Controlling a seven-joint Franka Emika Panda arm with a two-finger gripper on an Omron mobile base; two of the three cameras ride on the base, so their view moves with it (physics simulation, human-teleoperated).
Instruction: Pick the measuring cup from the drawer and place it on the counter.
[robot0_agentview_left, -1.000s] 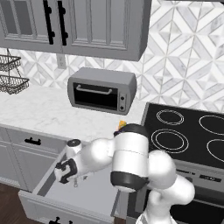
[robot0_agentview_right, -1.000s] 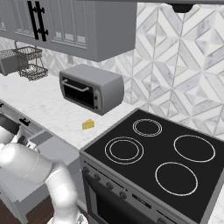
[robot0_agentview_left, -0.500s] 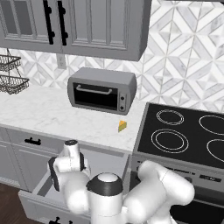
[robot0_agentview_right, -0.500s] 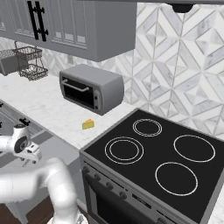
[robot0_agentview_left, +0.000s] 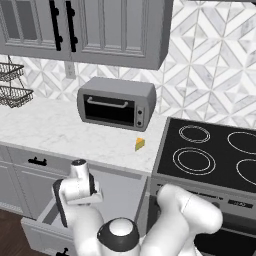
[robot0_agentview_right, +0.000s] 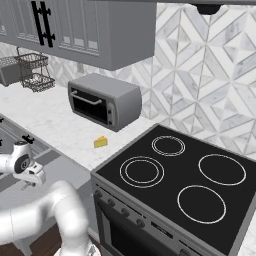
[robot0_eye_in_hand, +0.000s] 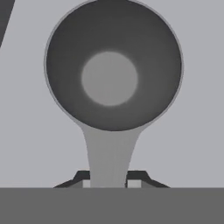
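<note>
The measuring cup (robot0_eye_in_hand: 111, 74), a round grey metal bowl, shows large and close in the hand view. Its thin handle (robot0_eye_in_hand: 108, 153) runs straight down between my fingertips. My gripper (robot0_eye_in_hand: 108, 179) is shut on that handle, one dark fingertip (robot0_eye_in_hand: 83, 177) pressed against each side. Flat grey drawer bottom lies behind the cup. In the base views my hand hangs over the open drawer (robot0_agentview_left: 125, 192) (robot0_agentview_right: 75, 170), just below the front edge of the white marble counter (robot0_agentview_left: 60, 130) (robot0_agentview_right: 55, 120). The fingertips show just below the hand in the right base view.
A grey toaster oven (robot0_agentview_left: 117, 102) stands at the back of the counter. A small yellow wedge (robot0_agentview_left: 140, 144) lies near the black stovetop (robot0_agentview_left: 210, 155). A wire basket (robot0_agentview_left: 12, 87) sits at the far left, and upper cabinets (robot0_agentview_left: 100, 30) hang above.
The elbow has swung down to the bottom of the left base view and the arm has folded. The hand has stayed over the drawer, shifting only slightly.
</note>
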